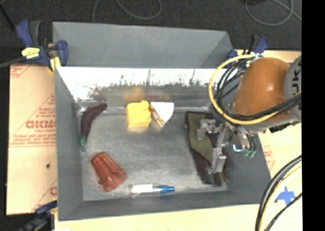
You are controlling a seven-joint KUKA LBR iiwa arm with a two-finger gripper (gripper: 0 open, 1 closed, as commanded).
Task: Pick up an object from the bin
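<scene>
My gripper (217, 146) hangs low at the right side of the bin, directly over a dark olive-brown floppy thing (199, 150) that lies along the right wall. The metal parts of the gripper overlap this thing's right half and hide part of it. Whether anything is held cannot be made out. The nearest other things are a white wedge with a brown edge (162, 111) and a yellow block (138, 115) touching it, both near the back wall.
A dark purple aubergine (89, 120) lies at the back left. Towards the front left sits a red-brown ribbed piece (107, 172). A clear pen-like tube with a blue cap (151, 190) rests along the front wall. The orange-covered wrist with its cables overhangs the right rim.
</scene>
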